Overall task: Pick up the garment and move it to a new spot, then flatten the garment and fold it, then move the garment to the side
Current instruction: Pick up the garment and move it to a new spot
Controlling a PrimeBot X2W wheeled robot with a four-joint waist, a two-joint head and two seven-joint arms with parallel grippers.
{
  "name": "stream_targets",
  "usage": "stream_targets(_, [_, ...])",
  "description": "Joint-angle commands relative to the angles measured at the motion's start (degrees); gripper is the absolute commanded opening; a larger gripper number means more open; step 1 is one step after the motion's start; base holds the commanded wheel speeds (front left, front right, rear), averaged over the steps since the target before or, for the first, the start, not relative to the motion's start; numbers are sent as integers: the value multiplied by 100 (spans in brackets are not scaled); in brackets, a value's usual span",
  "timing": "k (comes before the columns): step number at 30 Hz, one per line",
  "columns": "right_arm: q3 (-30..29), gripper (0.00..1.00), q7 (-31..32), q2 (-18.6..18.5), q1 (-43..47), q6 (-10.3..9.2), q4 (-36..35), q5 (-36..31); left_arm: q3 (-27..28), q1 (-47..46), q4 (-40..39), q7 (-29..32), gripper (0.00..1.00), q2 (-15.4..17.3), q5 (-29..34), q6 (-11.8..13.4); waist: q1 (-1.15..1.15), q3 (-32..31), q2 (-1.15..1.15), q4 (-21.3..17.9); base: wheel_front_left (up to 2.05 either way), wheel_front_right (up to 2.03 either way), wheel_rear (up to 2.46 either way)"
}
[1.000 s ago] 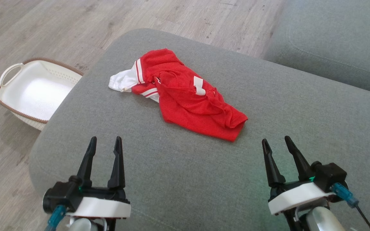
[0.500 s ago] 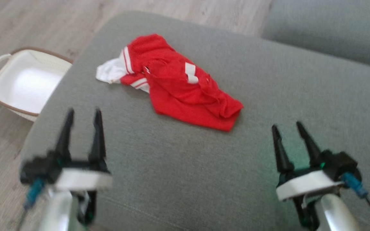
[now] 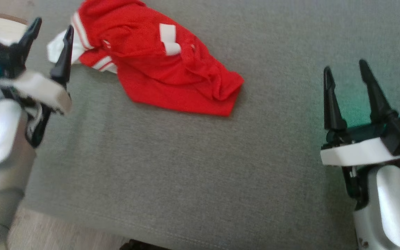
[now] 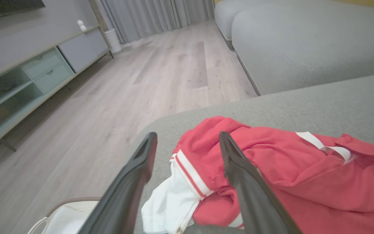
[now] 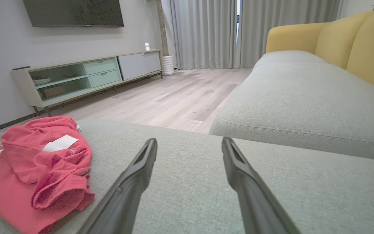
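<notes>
Head view, with both wrist views. The garment [image 3: 158,59], red with white striped trim and a white sleeve end, lay crumpled on the grey cushion [image 3: 186,166], toward 11 o'clock from the frame's centre, its white end pointing to 9 o'clock and its red hem corner to 4 o'clock. The left pincer [image 3: 54,23] stood at 10 o'clock, its two dark fingers spread wide and holding nothing; one fingertip overlapped the white sleeve end, though contact could not be judged. In the left wrist view the same fingers framed the striped cuff and white fabric, with a cream basket [image 4: 70,217] at 7 o'clock beside the cushion's edge and pale wooden floor [image 4: 109,97] beyond. The right pincer [image 3: 344,66] stood at 3 o'clock, well apart from the garment, likewise spread wide and empty over bare cushion. In the right wrist view the garment lay at 9 o'clock of the fingers; a grey sofa [image 5: 304,97] with yellow backrests [image 5: 352,42] occupied 2 o'clock, and a low cabinet [image 5: 76,74] stood against the wall at 10 o'clock.
</notes>
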Motion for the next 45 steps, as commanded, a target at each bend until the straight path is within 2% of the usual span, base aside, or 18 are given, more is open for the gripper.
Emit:
stream_targets(1, [137,100,65,-6,-145,-4,-341,-64,-129,-360,-11,152,100,430,-220,11,-2,394,0,-256,0,0,0])
stream_targets(6, [191,100,258,-6,-228,-4,-763,-142,-1624,-1024,293,706,100,1041,-842,11,-2,733,0,-431,0,0,0])
stream_targets(9, [179,100,304,-6,-244,-4,-895,-165,-2338,-1293,375,894,100,1266,-1259,11,-2,875,0,-525,0,0,0])
stream_targets(13, [146,100,313,-6,-252,-4,-989,-183,-2838,-1687,658,787,100,1449,-1630,11,-2,1032,0,-630,0,0,0])
stream_targets(18, [125,100,263,-6,-251,-4,-998,-159,-3287,-1940,1085,540,100,1353,-1933,10,-2,1104,0,-718,0,0,0])
stream_targets(19, [121,100,249,-6,-253,-4,-986,-149,-3364,-1980,1140,483,79,1343,-1995,10,-2,1100,0,-731,0,0,0])
stream_targets(20, [116,100,233,-6,-256,-4,-971,-138,-3424,-2039,1213,391,0,1345,-2023,10,-2,1089,0,-742,0,0,0])
stream_targets(28, [105,100,15,-6,-282,-4,-677,32,-3613,-2523,1846,-601,0,1226,-1886,10,-2,677,0,-821,0,0,0])
stream_targets(33, [115,100,-147,-6,-248,-4,-420,185,-3722,-2707,1953,-772,0,1201,-1578,52,-2,293,0,-890,0,0,0])
stream_targets(37, [119,100,-315,-6,-204,-4,-158,381,-3830,-2854,1778,-815,0,1161,-1266,187,-2,-114,0,-995,0,0,0])
stream_targets(41, [135,100,-467,-6,-130,-4,101,616,-4010,-2942,1366,-822,0,1101,-987,203,-2,-524,0,-1115,0,0,0])
stream_targets(45, [203,100,-564,-6,-60,-4,312,821,-4150,-3074,842,-564,0,1073,-861,224,-2,-790,0,-1281,0,0,0])
